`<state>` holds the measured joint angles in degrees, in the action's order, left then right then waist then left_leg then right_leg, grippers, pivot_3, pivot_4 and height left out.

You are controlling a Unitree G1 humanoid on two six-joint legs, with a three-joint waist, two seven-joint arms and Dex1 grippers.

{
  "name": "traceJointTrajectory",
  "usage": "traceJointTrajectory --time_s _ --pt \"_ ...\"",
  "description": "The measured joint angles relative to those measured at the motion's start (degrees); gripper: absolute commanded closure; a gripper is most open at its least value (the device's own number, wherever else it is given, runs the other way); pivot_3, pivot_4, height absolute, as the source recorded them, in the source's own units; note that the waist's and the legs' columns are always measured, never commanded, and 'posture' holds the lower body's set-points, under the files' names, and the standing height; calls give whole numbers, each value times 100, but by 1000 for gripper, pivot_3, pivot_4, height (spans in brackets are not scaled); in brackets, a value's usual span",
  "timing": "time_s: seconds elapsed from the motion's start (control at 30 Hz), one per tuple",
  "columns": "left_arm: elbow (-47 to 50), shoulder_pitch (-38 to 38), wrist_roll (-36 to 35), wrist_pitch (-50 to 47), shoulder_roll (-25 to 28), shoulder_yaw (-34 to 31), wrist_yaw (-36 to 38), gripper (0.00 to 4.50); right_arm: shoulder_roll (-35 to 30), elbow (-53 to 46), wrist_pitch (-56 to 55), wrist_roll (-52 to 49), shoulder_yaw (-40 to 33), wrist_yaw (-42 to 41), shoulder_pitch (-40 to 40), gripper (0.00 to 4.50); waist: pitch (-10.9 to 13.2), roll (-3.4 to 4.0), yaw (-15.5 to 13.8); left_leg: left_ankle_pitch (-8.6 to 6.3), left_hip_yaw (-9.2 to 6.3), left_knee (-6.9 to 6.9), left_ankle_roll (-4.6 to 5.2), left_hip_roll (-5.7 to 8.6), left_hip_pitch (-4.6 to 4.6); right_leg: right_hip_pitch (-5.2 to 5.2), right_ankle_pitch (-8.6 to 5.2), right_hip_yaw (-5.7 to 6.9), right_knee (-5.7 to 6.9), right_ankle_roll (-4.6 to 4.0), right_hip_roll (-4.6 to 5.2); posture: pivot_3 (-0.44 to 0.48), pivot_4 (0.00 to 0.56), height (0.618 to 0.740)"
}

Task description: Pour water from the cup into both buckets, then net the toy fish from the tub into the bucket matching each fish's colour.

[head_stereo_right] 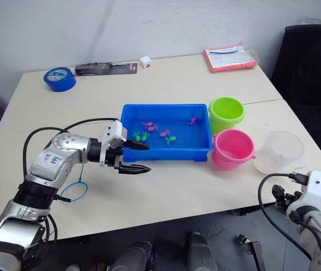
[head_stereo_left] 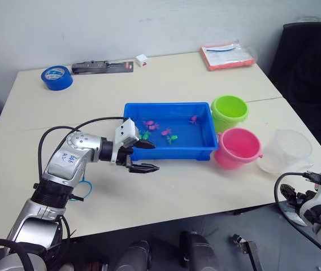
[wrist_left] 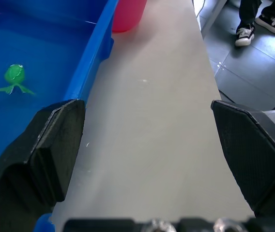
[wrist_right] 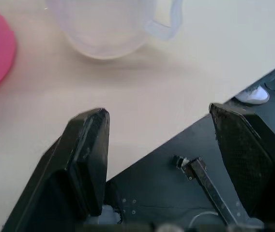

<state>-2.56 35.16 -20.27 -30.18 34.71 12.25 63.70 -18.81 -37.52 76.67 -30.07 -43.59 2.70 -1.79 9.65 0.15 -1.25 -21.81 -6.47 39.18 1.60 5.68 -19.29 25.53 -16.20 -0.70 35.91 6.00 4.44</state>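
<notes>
Table (head_stereo_left: 166, 76): beige, I see everything on it.
Tub (head_stereo_left: 205, 151): mid-table, pink and green fish (head_stereo_left: 172, 137) inside.
Buckets: green (head_stereo_left: 229, 112), pink (head_stereo_left: 238, 148), right of tub.
Cup (head_stereo_left: 285, 150): beside pink bucket.
Left claw (head_stereo_left: 143, 156): spread, at tub's near-left corner.
Right claw (wrist_right: 161, 159): spread, at table edge.

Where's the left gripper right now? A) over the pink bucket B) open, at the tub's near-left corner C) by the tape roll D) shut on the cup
B: the left gripper hangs open and empty at the tub's near-left corner.
</notes>
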Motion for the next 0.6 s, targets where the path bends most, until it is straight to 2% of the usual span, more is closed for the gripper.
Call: traceJointTrajectory --time_s 0.2,0.6 --pt "284 -59 -67 -278 -22 -5 15 21 73 640 -69 364 -136 324 846 0 -1 2 0 0 0 0 0 0 -1 2 0 0 5 0 0 0 150 740" --pt "663 -238 -80 -511 110 -121 -136 21 63 1456 -790 898 90 417 1260 0 -2 3 8 1 2 0 0 0 -1 3 0 -2 6 0 0 0 150 740"
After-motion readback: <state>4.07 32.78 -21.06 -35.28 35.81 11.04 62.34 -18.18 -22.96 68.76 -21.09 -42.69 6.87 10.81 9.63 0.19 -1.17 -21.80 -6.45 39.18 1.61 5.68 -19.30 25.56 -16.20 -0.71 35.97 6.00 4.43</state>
